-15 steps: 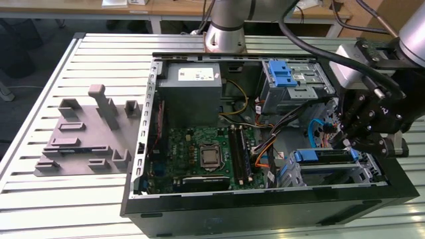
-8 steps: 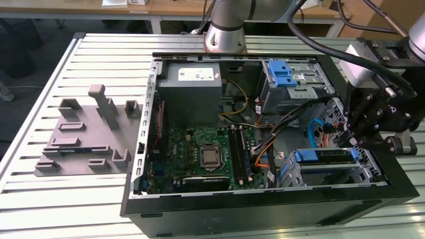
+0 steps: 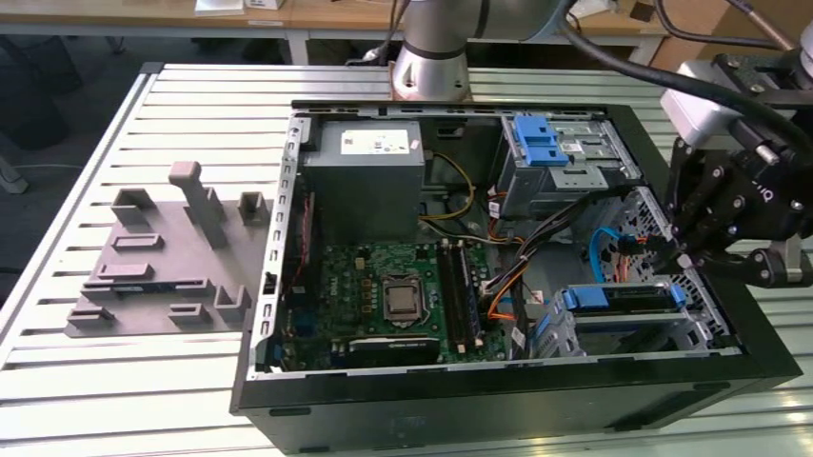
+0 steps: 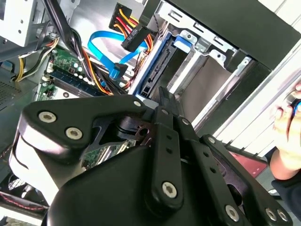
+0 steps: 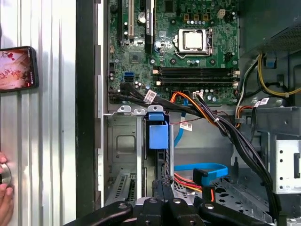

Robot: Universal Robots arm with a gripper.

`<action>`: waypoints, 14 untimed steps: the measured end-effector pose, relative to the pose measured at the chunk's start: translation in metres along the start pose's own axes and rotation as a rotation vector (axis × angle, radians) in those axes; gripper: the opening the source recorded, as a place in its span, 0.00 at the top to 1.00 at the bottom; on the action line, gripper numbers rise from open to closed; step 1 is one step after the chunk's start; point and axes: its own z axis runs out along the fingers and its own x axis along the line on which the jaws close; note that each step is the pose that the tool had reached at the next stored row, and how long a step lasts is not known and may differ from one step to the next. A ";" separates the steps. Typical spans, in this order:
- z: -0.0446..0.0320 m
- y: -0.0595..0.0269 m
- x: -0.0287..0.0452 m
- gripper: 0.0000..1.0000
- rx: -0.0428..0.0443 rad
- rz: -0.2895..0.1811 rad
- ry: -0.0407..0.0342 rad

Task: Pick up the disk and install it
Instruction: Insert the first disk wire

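Down in the lower drive cage (image 3: 635, 328), at the case's corner toward the exterior view's right: the disk (image 3: 616, 298), blue carrier uppermost. Looks already slotted between the cage's metal walls rather than lying loose. Stands on edge in the first wrist view, with the carrier's blue tab (image 5: 157, 136) at the end nearest the motherboard (image 5: 188, 56). Runs its long axis from that tab straight back toward the gripper (image 5: 162, 184).

Hangs directly over the disk's near end, this 1 gripper, lined up with the slot and either touching the carrier's edge or just short of it; cannot tell which. Shows its fingers drawn together with nothing between them in both wrist views, so no grasp on the disk. Judged from that: a pose without a hold, with the disk lying dead ahead along the fingers' own line, no sideways offset.

Just beside the slot, a blue data cable (image 5: 197, 167) and a black wire bundle (image 5: 225, 132), both clear of the carrier. Outside the case, on the slatted table (image 5: 51, 141), a phone (image 5: 16, 68) and a person's hand (image 5: 4, 197).
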 end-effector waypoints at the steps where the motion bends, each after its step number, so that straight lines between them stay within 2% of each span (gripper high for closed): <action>1: -0.0019 0.0000 -0.0002 0.89 0.0000 0.000 0.0001; 9: -0.0061 -0.0016 -0.0016 0.89 0.0000 0.000 0.0002; 14: -0.0056 -0.0048 -0.0101 0.89 0.0000 0.000 0.0000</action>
